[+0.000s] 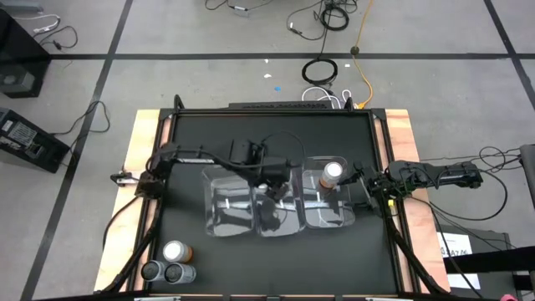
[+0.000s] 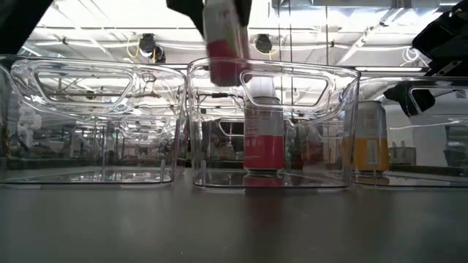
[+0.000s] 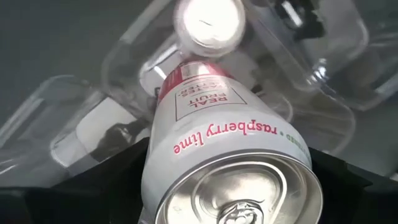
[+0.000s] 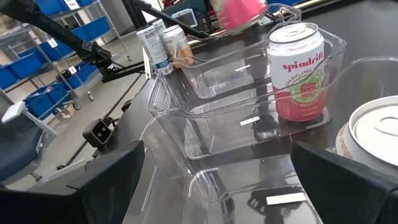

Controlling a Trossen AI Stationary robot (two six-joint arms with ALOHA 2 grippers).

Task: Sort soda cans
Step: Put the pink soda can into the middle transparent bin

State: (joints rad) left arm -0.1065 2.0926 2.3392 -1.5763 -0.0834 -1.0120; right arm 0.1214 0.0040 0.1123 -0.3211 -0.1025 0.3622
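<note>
Left gripper [image 3: 230, 180]: clenching a red can [image 3: 211, 134], hovering over the middle bin [image 2: 274, 124]; another red can [image 2: 262, 135] sitting below it
Right gripper [image 1: 365, 186]: fingers spread, waiting beside the orange can [image 1: 333, 174]
Remaining: three cans [image 1: 170, 263] standing close together, unsorted

A grey concrete floor [image 1: 209, 33] crossed by dark tape lines [image 1: 109, 63] surrounds the table, with loose black cables [image 1: 322, 17] and an orange cord [image 1: 364, 50] lying on it. A black case [image 1: 25, 138] sits off to one side. Shelving with blue storage bins [image 4: 59, 56] stands beyond. Overhead, bright ceiling lights [image 2: 124, 22] glare.
</note>
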